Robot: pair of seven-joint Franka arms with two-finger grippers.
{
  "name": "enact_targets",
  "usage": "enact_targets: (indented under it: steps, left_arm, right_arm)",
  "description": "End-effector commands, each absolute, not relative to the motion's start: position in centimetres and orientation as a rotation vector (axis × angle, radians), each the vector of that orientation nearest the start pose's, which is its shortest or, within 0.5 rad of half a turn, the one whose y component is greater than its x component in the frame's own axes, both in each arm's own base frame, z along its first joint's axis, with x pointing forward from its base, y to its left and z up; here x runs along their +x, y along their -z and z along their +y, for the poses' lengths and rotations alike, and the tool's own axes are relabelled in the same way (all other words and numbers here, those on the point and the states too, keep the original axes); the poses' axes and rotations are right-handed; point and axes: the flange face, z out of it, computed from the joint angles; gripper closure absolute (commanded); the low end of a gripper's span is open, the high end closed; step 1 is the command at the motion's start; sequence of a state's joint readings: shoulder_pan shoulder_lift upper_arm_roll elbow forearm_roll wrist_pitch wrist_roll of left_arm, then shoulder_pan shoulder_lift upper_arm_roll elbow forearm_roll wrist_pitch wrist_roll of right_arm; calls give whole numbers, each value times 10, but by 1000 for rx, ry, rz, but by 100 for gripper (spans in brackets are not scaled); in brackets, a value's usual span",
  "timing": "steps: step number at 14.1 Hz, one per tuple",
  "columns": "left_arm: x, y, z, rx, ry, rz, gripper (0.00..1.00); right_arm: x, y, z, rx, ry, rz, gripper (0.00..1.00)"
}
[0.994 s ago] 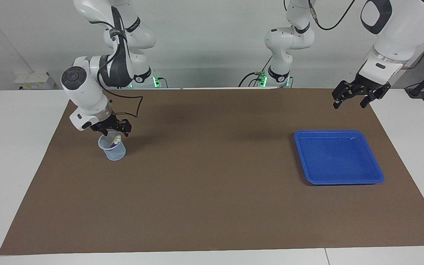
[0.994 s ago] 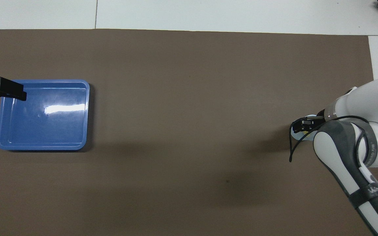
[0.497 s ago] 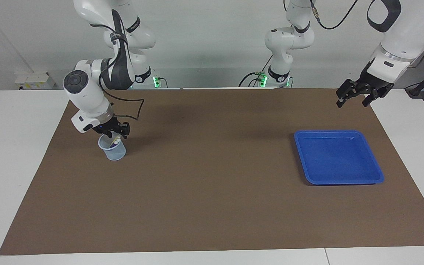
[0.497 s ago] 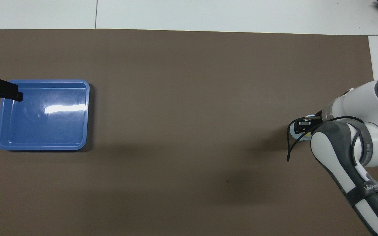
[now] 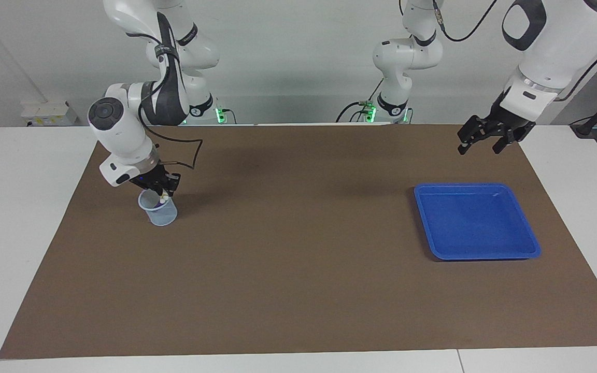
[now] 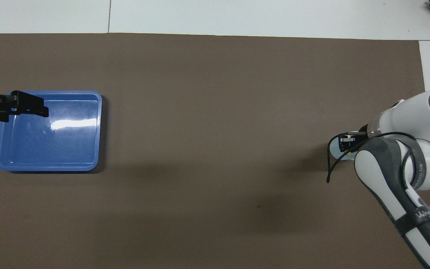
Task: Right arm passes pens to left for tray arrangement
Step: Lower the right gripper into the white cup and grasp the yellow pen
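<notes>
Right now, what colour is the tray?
Bright blue all over; the tray shows best in the facing view.

Right gripper (image 5: 164, 192): we see its fingers, spread a second ago over the pale blue cup (image 5: 158, 209), now drawn together at the cup's mouth around the whitish pen ends (image 5: 163, 198).
Left gripper (image 5: 479, 141): we see it has swung toward the table's middle; from overhead it now reaches in over the tray (image 6: 88, 164), fingers apart.
</notes>
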State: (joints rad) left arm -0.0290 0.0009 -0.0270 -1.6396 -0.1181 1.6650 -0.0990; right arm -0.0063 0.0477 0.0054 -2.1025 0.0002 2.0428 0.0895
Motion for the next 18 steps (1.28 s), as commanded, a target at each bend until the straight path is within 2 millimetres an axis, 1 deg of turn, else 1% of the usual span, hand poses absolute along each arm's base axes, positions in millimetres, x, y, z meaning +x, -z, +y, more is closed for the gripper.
enact_targets:
  steps: [1, 2, 4, 5, 6, 7, 8, 10, 11, 12, 13, 14, 15, 16, 17, 18]
  left_arm:
    - [534, -580, -65, -3329, 65, -246, 0]
    - [530, -574, -73, -3349, 62, -318, 0]
    - [521, -565, -97, -3382, 46, -512, 0]
    - [517, -560, -106, -3382, 33, -618, 0]
    - [513, -558, -110, -3383, 35, -686, 0]
    - [508, -553, -116, -3401, 17, -719, 0]
    - [502, -547, -117, -3429, -6, -768, 0]
    - [489, -533, -123, -3463, 27, -821, 0]
    - [483, -529, -134, -3473, 44, -790, 0]
    - [479, -526, -135, -3473, 37, -776, 0]
    - [478, -525, -138, -3473, 32, -772, 0]
    - [478, -526, -139, -3472, 31, -779, 0]
    - [478, -526, -138, -3470, 23, -785, 0]
    - [478, -526, -138, -3467, 16, -803, 1]
    - [478, -527, -139, -3465, 12, -813, 1]
    - [478, -528, -140, -3452, -10, -892, 1]
  right_arm:
    - [538, -380, -2, -3120, -188, 173, 83]
    - [538, -381, -4, -3121, -195, 171, 85]
    - [537, -386, -7, -3131, -212, 162, 86]
    - [539, -394, -7, -3132, -219, 147, 86]
    - [540, -402, -9, -3133, -238, 123, 88]
    - [542, -411, -10, -3137, -246, 94, 95]
    - [542, -418, -12, -3151, -249, 54, 100]
    - [541, -432, -11, -3210, -221, -49, 100]
    - [541, -438, -11, -3222, -206, -99, 100]
    - [540, -446, -8, -3223, -194, -167, 100]
    - [540, -457, -8, -3229, -187, -256, 100]
    - [543, -474, -7, -3235, -193, -347, 100]
    - [545, -493, -5, -3234, -207, -372, 100]
    - [546, -508, -3, -3234, -222, -373, 100]
    - [547, -523, 10, -3232, -225, -406, 100]
    - [546, -537, 18, -3230, -224, -423, 100]
